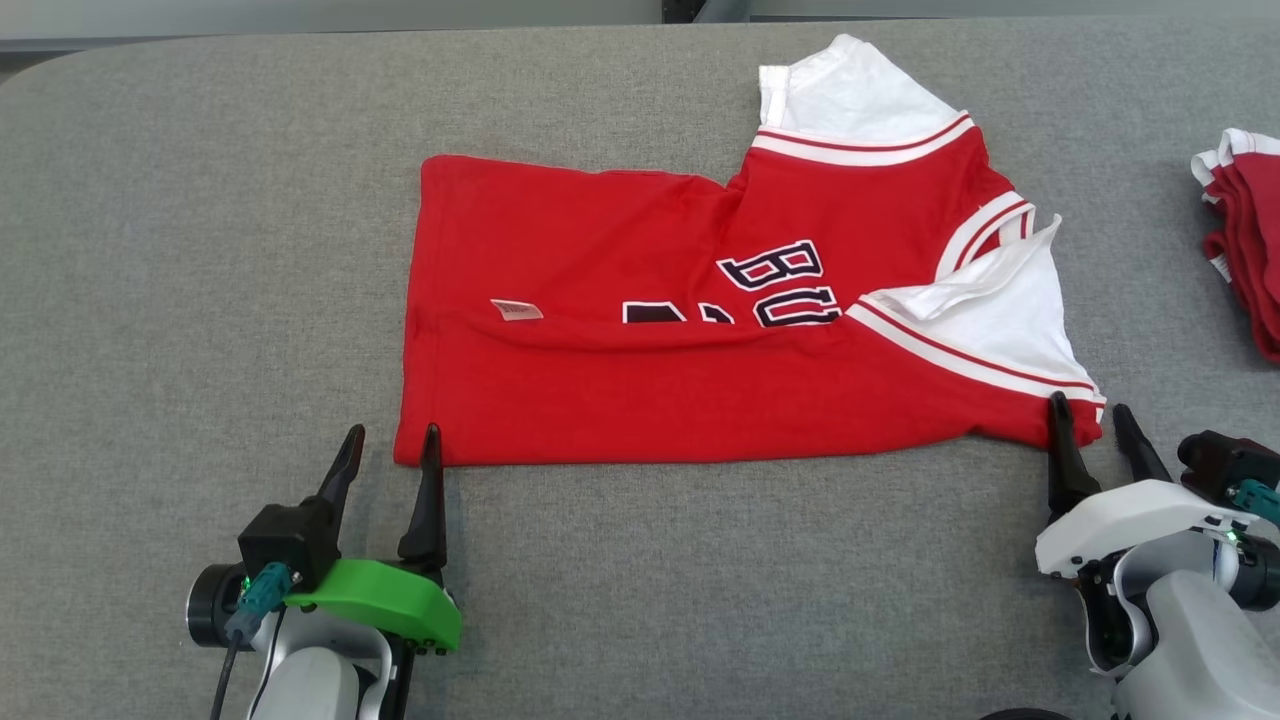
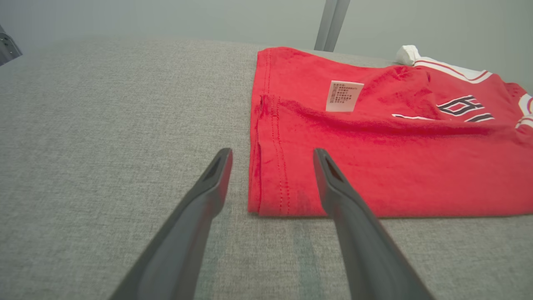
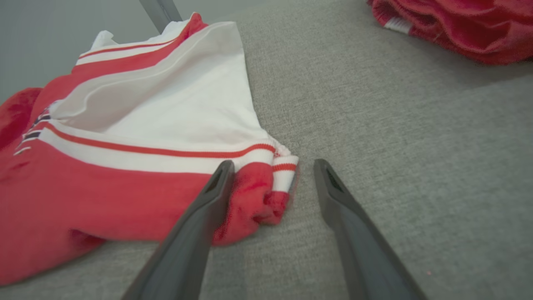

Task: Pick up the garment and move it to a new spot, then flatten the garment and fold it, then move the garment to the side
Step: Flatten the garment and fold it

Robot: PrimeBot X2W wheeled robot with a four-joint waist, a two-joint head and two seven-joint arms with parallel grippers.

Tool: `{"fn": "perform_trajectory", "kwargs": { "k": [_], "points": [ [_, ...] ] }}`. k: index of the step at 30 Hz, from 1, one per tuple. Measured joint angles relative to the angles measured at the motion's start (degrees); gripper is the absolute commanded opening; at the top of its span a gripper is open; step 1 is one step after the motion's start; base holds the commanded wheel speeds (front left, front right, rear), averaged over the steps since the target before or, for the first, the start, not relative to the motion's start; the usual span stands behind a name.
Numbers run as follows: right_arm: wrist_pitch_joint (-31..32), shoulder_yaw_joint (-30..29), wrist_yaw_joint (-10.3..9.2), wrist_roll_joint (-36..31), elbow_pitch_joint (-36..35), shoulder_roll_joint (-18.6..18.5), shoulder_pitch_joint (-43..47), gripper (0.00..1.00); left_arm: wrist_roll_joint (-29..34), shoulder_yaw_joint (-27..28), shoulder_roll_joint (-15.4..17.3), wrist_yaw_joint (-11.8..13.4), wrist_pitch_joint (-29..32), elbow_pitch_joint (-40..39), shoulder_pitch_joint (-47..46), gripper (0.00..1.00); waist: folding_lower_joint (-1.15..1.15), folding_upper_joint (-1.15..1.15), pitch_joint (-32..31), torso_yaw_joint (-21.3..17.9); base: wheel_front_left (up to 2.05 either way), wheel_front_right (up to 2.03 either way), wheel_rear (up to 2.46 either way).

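Observation:
The garment (image 1: 700, 330) is a red jersey with white sleeves, striped trim and black lettering. It lies folded lengthwise on the grey table, hem to the left and sleeves to the right. A small white label (image 2: 344, 96) shows on its body. My left gripper (image 1: 392, 441) stands open at the near left hem corner (image 2: 266, 200), which lies between its fingers. At the near right corner my right gripper (image 1: 1092, 412) is open too, around the bunched sleeve corner (image 3: 270, 196). Neither pair of fingers closes on the cloth.
A pile of other red cloth (image 1: 1245, 240) lies at the table's right edge, seen also in the right wrist view as a red heap (image 3: 454, 25). Grey table surface (image 1: 200, 250) stretches to the left and in front of the garment.

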Motion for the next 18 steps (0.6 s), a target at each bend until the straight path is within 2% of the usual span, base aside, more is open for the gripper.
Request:
{"fn": "perform_trajectory", "kwargs": {
  "k": [1,2,4,6,18],
  "points": [
    [-0.01,0.59,0.0,0.16,0.44,-0.14,-0.3,0.19,-0.08,-0.03,0.0,0.0,0.0,0.01,-0.01,1.0,0.0,0.0,0.0,0.01,0.0,0.0,0.0],
    [-0.01,0.98,-0.01,0.42,0.73,-0.24,-0.58,0.0,-0.14,-0.07,0.0,-0.01,0.0,0.04,-0.01,1.0,0.0,0.0,0.01,0.01,0.0,0.0,0.0],
    [-0.01,1.71,0.0,1.07,1.05,-0.37,-0.85,0.0,-1.57,-0.08,-0.01,-0.26,0.0,0.01,-0.03,1.0,0.0,0.0,0.04,0.01,0.0,0.0,0.0],
    [0.0,2.3,0.05,1.47,0.99,-0.38,-1.07,0.0,-5.6,-0.58,0.0,-1.3,0.0,0.32,-0.09,1.0,0.0,0.0,0.06,-0.04,0.0,0.0,0.0],
    [0.08,3.45,0.02,2.85,-2.5,-1.57,-1.02,0.0,-8.78,-2.19,-0.03,-2.37,0.0,3.81,-2.14,1.0,0.0,0.0,1.12,-0.64,0.0,0.0,0.0]
  ]
}}
